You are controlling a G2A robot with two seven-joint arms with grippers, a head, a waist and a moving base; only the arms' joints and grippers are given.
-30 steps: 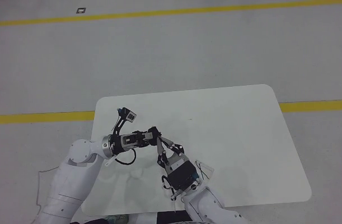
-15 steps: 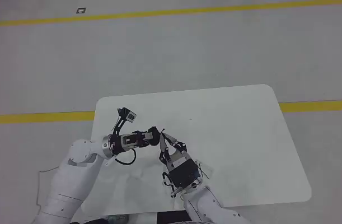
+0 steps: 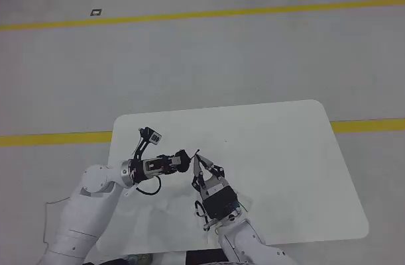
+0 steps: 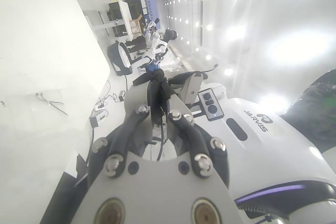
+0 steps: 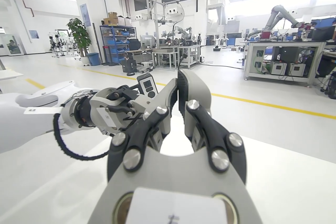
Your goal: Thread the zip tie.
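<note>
Zip tie [image 5: 180, 64] — pinched between closed right jaws.

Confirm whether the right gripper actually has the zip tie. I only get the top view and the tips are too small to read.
Observer: Yes. In the right wrist view the right gripper is shut on the zip tie. A thin black end sticks out past its tips.
Operator: And the left one, holding anything?
Observer: In the left wrist view the left gripper is shut, with black material bunched at its tips. I can't tell whether that is part of the tie.
</note>
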